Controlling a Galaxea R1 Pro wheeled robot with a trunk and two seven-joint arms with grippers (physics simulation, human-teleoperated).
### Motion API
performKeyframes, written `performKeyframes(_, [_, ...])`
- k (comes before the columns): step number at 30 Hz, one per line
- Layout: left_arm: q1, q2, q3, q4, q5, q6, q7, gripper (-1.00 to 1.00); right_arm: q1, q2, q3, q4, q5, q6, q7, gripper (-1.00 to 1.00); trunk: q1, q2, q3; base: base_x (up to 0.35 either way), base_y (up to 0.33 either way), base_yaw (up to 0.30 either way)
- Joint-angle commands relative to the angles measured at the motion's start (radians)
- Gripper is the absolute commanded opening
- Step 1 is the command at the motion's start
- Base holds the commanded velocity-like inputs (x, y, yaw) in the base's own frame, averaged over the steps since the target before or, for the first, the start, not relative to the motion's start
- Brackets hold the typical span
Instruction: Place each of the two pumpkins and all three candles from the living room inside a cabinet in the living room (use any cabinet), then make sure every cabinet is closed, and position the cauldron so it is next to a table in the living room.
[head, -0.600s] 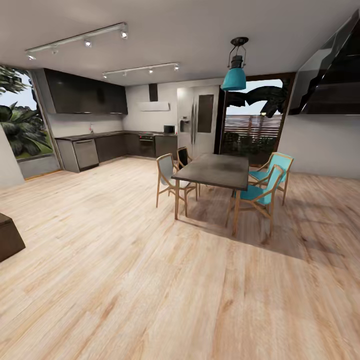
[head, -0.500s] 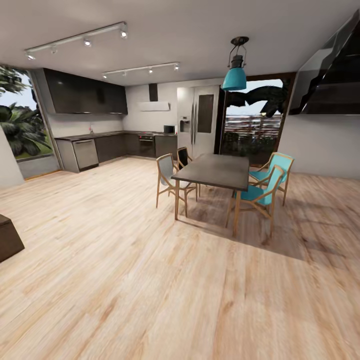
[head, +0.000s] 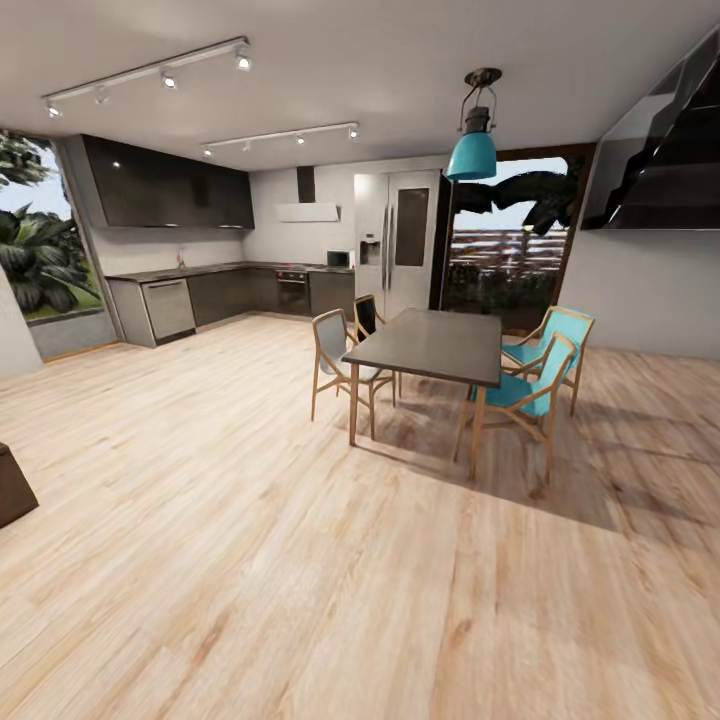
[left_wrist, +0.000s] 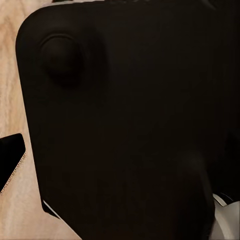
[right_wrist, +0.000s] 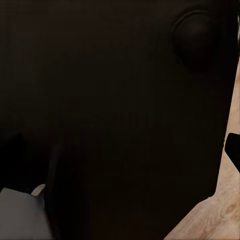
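Neither claw's state can be told: each wrist camera looks onto a broad matte black panel of the robot's own body (left_wrist: 130, 125) with a round boss near one corner, and no fingers can be made out against it; slivers of pale wood floor (left_wrist: 12, 90) show at the edge of the left wrist view, and another strip of floor (right_wrist: 220, 215) at the edge of the right wrist view. From the head view the robot faces an open kitchen and dining area; a tall dark dining table (head: 430, 343) stands on thin wooden legs right of centre, with two teal chairs (head: 525, 395) on its right side and one pale grey chair and one black chair on its left; a teal pendant lamp (head: 471, 150) hangs above it; dark kitchen cupboards (head: 165, 185) and a counter run along the far left wall, with a steel fridge (head: 398, 240) beside a glazed door; a dark staircase (head: 665, 150) climbs at upper right; a corner of some low dark brown furniture (head: 12, 485) juts in at the left edge, too little of it visible to say what it is; pumpkins, candles and cauldron are not among what these views take in.
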Motion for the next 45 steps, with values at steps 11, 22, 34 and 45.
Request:
performKeyframes(11, [0.000,0.001,0.002,-0.016,0.000,-0.062,0.000,1.00,0.000,-0.004,-0.001,0.001,0.002,0.002,-0.001,1.00,0.000,0.000,0.000,0.178,0.005,0.000])
performKeyframes(22, [0.000,0.007,0.004,-0.107,0.000,-0.140,0.000,1.00,0.000,0.004,-0.005,0.000,-0.001,0.000,-0.001,1.00,0.000,0.000,0.000,0.082,0.024,0.000])
performKeyframes(34, [0.000,0.008,0.005,-0.179,0.001,-0.171,0.000,1.00,0.000,0.004,-0.004,-0.001,0.001,-0.023,0.000,1.00,0.000,0.000,0.000,0.000,0.000,0.000])
performKeyframes(45, [0.000,0.003,0.007,-0.200,0.001,-0.234,0.000,1.00,0.000,-0.008,0.001,-0.003,0.009,-0.024,-0.001,1.00,0.000,0.000,0.000,0.126,0.021,0.000])
